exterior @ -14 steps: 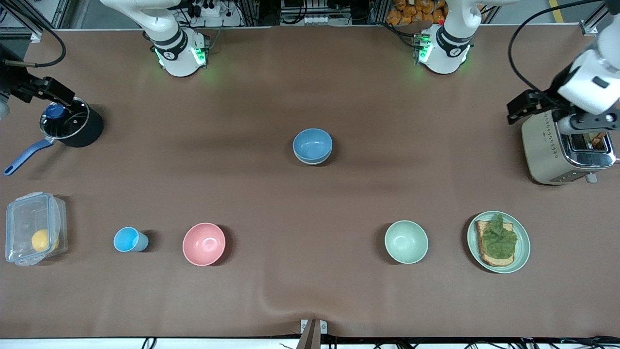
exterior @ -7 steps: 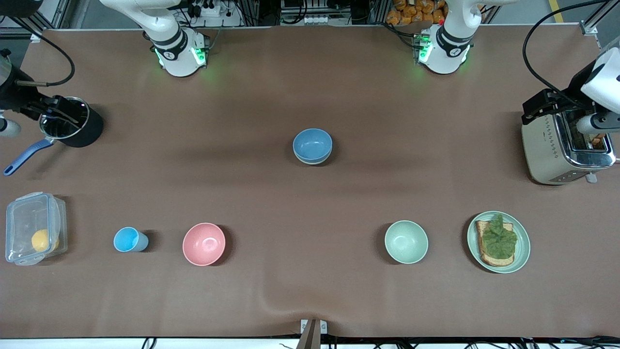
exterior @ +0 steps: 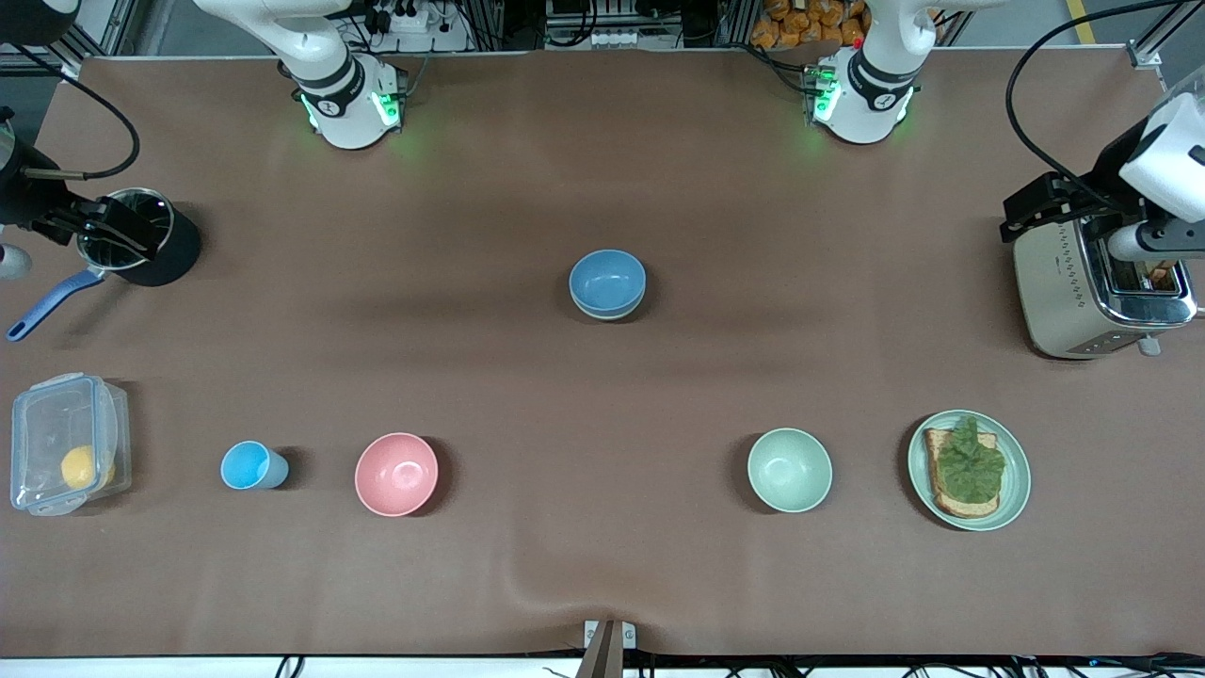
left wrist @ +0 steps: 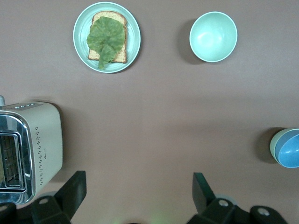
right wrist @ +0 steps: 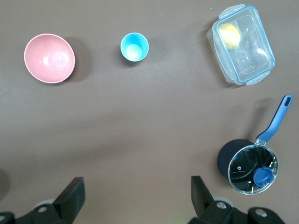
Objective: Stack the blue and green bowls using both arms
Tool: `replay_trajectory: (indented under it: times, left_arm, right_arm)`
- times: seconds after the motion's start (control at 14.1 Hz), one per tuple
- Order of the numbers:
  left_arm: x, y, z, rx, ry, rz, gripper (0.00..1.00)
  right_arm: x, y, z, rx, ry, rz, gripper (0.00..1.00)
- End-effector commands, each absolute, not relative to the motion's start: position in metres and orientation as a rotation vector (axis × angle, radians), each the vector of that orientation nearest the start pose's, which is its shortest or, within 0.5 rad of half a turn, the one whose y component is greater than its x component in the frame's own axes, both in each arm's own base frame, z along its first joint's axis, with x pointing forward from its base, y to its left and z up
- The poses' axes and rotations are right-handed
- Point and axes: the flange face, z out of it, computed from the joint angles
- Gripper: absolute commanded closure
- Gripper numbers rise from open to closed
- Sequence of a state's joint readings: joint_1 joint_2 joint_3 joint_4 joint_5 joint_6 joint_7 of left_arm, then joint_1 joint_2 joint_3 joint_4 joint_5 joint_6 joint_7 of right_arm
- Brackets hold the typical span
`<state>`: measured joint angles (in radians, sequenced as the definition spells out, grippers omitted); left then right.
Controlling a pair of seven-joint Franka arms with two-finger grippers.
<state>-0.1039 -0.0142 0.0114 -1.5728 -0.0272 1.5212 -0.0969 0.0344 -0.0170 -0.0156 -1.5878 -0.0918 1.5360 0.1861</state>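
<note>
The blue bowl (exterior: 607, 280) sits in the middle of the table, nested inside the sage-green bowl (exterior: 608, 314), of which only a thin rim shows. In the left wrist view the blue bowl (left wrist: 289, 150) and the green bowl's outer wall (left wrist: 272, 148) show at the edge. My left gripper (exterior: 1038, 203) is open and empty, high over the toaster (exterior: 1097, 294); its fingers frame bare table in the left wrist view (left wrist: 138, 179). My right gripper (exterior: 111, 226) is open and empty, high over the black pot (exterior: 151, 247), and also shows in the right wrist view (right wrist: 136, 182).
A paler mint bowl (exterior: 789, 469) and a green plate with toast and lettuce (exterior: 969, 469) lie nearer the camera at the left arm's end. A pink bowl (exterior: 396, 474), a light-blue cup (exterior: 250, 465) and a clear box with a lemon (exterior: 64, 456) lie toward the right arm's end.
Both grippers shifted slightly at the table's ends; the right gripper now covers the pot lid's blue knob. The bowls have not moved.
</note>
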Motion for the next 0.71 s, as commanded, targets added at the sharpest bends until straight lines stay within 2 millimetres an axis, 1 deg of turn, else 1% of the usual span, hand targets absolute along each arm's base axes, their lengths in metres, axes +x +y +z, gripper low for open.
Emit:
replay_trajectory:
  times: [0.0, 0.28, 0.64]
  left_arm:
    - [0.541, -0.052, 0.631, -3.179, 0.031, 0.051, 0.00]
    - [0.543, -0.052, 0.627, -3.173, 0.036, 0.065, 0.00]
    - [0.542, -0.053, 0.627, -3.168, 0.031, 0.065, 0.00]
  right_arm:
    - [0.551, -0.002, 0.629, -3.235, 0.276, 0.028, 0.00]
    - [0.552, -0.005, 0.631, -3.235, 0.274, 0.024, 0.00]
    - [0.554, 0.006, 0.635, -3.219, 0.267, -0.011, 0.00]
